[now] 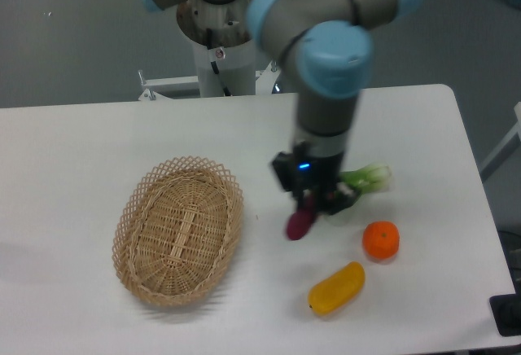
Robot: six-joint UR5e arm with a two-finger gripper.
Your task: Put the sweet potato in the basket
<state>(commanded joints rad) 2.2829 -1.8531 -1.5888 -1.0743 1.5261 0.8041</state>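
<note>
Now gripper clamping sweet potato, right of basket, no legible writing.

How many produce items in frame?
4: dark purple sweet potato in the claw; leafy bok choy partly behind the arm; round orange fruit; yellow oblong vegetable nearest camera.

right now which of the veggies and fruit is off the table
The sweet potato, dark reddish-purple, held in the gripper. The bok choy, orange and yellow vegetable all lie on the table.

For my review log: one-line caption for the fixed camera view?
Pincer carries the sweet potato above the table, between basket and bok choy.
</note>
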